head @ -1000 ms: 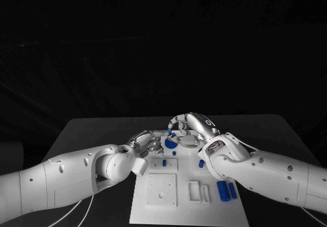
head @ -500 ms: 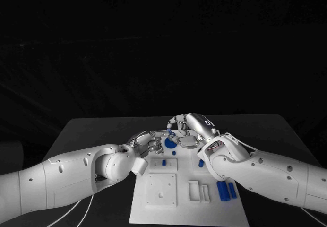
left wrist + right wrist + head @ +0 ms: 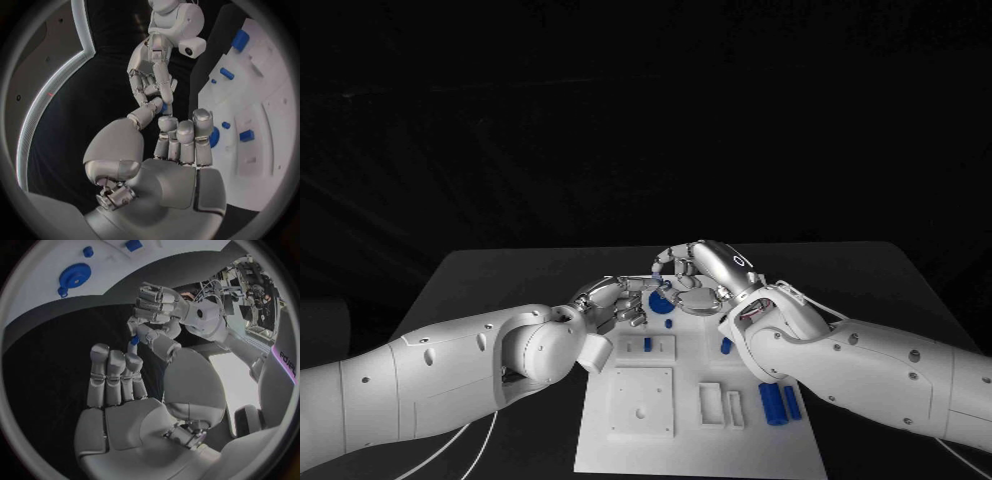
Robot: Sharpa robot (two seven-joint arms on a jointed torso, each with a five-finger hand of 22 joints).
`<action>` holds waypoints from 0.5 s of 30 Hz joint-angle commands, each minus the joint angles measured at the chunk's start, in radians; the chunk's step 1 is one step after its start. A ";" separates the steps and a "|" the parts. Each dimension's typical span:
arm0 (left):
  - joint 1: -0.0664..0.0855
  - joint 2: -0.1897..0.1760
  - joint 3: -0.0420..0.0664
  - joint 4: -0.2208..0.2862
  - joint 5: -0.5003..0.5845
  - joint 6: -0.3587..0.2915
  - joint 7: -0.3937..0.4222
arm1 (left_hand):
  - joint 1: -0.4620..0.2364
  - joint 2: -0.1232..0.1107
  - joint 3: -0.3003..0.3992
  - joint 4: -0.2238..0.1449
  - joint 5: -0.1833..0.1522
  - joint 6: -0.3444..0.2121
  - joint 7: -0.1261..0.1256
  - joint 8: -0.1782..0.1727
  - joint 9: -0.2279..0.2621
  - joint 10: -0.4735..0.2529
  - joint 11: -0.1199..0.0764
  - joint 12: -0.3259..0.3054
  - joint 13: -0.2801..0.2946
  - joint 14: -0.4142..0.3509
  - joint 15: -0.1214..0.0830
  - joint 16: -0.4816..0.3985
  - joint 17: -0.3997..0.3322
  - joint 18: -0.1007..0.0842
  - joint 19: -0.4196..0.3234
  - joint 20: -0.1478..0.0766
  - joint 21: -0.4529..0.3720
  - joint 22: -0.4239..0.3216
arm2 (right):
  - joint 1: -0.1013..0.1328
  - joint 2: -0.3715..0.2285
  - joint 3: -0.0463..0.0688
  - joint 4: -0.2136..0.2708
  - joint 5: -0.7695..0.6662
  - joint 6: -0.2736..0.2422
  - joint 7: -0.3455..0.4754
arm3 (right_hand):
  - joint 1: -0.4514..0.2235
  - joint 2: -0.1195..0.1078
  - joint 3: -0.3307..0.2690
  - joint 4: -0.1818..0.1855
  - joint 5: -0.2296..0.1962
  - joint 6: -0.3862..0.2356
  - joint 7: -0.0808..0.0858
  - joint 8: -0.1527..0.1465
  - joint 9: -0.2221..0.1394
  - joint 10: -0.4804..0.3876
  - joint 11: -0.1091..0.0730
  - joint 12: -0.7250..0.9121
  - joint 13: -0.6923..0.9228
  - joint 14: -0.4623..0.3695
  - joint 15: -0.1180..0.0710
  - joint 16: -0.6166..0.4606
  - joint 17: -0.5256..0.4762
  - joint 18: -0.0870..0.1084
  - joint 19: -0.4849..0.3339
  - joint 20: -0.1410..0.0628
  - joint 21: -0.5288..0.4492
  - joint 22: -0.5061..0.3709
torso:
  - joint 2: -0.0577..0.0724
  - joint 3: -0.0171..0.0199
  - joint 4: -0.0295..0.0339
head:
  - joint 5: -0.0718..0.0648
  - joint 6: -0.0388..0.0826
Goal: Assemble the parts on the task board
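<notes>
Above the far end of the white task board point(image 3: 661, 440), my right hand point(image 3: 698, 270) and left hand point(image 3: 609, 298) meet fingertip to fingertip. Between them is a small blue part point(image 3: 656, 277). In the left wrist view the small blue part point(image 3: 164, 106) sits at my left thumb tip, with the right hand point(image 3: 150, 80) reaching onto it. In the right wrist view the part point(image 3: 134, 340) lies between my right thumb and fingertip, with the left hand point(image 3: 156, 305) touching its other end. A round blue part point(image 3: 661, 301) stands on the board just below the hands.
Two long blue parts point(image 3: 779, 402) lie at the board's right edge, and a short one point(image 3: 726, 346) lies further up. Raised white blocks and slots point(image 3: 643, 398) fill the board's middle. Black table surrounds the board.
My right hand has stayed in place, and the small blue part is held much as before. The left hand has barely moved.
</notes>
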 commanded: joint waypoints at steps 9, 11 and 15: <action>0.000 0.002 0.001 0.005 -0.029 0.053 -0.005 | -0.029 -0.022 -0.011 0.015 -0.006 -0.060 0.025 -0.032 -0.013 -0.020 0.018 -0.006 0.001 0.002 -0.004 -0.015 -0.010 0.012 -0.004 -0.094 0.005 0.015 | 0.000 -0.002 0.001 -0.004 0.025 0.067 0.034 | -0.021 0.018 0.042 0.041 0.014 0.006 0.016 -0.013 0.019 -0.009 0.003 -0.006 0.005 -0.012 0.005 0.007 0.004 0.031 -0.013 0.001 0.010 0.003 | 0.000 -0.0008 -0.0003 | -0.001 -0.001; 0.000 0.001 0.001 0.002 -0.039 0.056 -0.008 | -0.034 -0.040 -0.015 0.018 -0.008 -0.082 0.031 -0.044 -0.018 -0.024 0.024 -0.007 0.001 0.000 0.001 -0.017 -0.012 0.014 -0.005 -0.090 0.004 0.014 | 0.000 -0.003 0.001 -0.004 0.030 0.076 0.038 | -0.023 0.019 0.040 0.040 0.014 0.006 0.016 -0.013 0.018 -0.010 0.003 -0.005 0.006 -0.012 0.005 0.007 0.004 0.031 -0.013 0.001 0.011 0.003 | 0.000 -0.0009 -0.0001 | 0.000 -0.001; 0.000 0.000 0.001 -0.003 -0.049 0.060 -0.011 | -0.060 -0.070 -0.050 0.015 0.047 -0.108 0.044 -0.055 -0.021 -0.033 0.038 -0.007 0.003 -0.004 0.015 -0.020 -0.015 0.019 -0.008 -0.076 0.005 0.014 | 0.000 -0.005 0.001 -0.004 0.037 0.090 0.044 | -0.027 0.024 0.036 0.039 0.016 0.006 0.016 -0.016 0.018 -0.011 0.004 -0.006 0.006 -0.014 0.005 0.007 0.004 0.031 -0.015 0.001 0.011 0.003 | 0.000 -0.0005 0.0005 | -0.001 -0.002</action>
